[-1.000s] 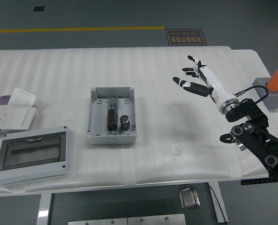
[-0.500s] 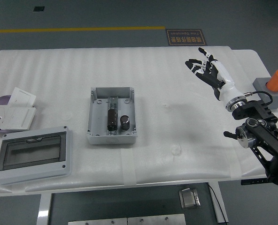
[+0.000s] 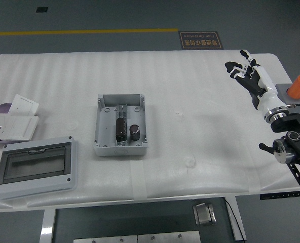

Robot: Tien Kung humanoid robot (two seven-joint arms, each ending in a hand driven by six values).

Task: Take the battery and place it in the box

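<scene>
Battery point(image 3: 121, 129) lies in the box point(image 3: 120, 124) beside a dark cap – looks rigid, smooth, slippery; pinch mid-body. Right hand point(image 3: 251, 78) spread, empty, far right

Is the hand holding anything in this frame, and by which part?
Nothing is held. The right hand is open over the table's far right; the battery lies in the box.

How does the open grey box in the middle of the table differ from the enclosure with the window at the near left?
The grey box has no lid, so its inside shows, with a dark battery and a second dark cylinder in it. The windowed enclosure is closed by a dark see-through cover, and its contents cannot be made out. The box looks smaller and squarer; the enclosure is wider and lies slightly turned. Both are light grey, rectangular, and rest flat on the table.
</scene>
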